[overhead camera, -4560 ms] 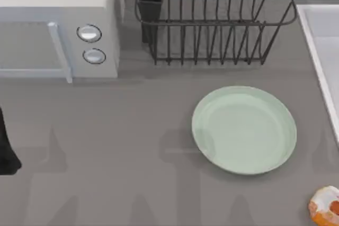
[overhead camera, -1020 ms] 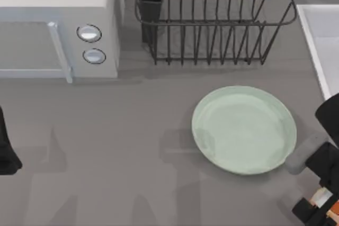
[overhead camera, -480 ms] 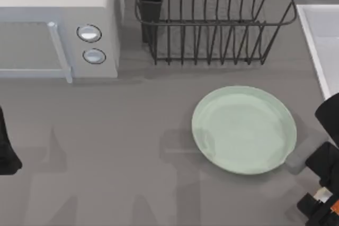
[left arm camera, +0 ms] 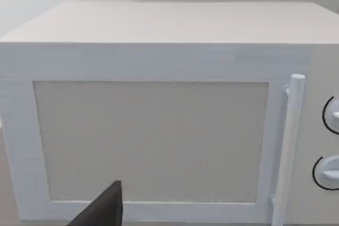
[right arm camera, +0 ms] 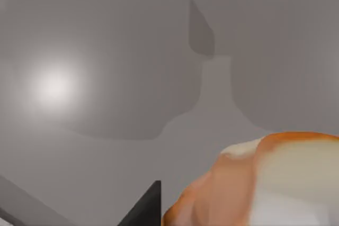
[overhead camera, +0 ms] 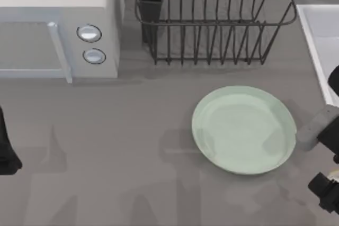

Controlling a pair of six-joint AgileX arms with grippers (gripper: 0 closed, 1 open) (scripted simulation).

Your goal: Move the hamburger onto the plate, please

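Right end effector [overhead camera: 329,191] at lower right of top view, beside plate [overhead camera: 243,129].
Pinching the hamburger [right arm camera: 265,183]; plate bare, dish rack [overhead camera: 212,19] holds nothing.

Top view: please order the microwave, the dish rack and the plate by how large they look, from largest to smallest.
1. Dish rack
2. Microwave, cut off by the picture's edge, so close to the rack and unsure
3. Plate

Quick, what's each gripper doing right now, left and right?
Left gripper: parked at the table's left edge; open or closed cannot be told.
Right gripper: at the right edge beside the plate, apparently holding the hamburger.
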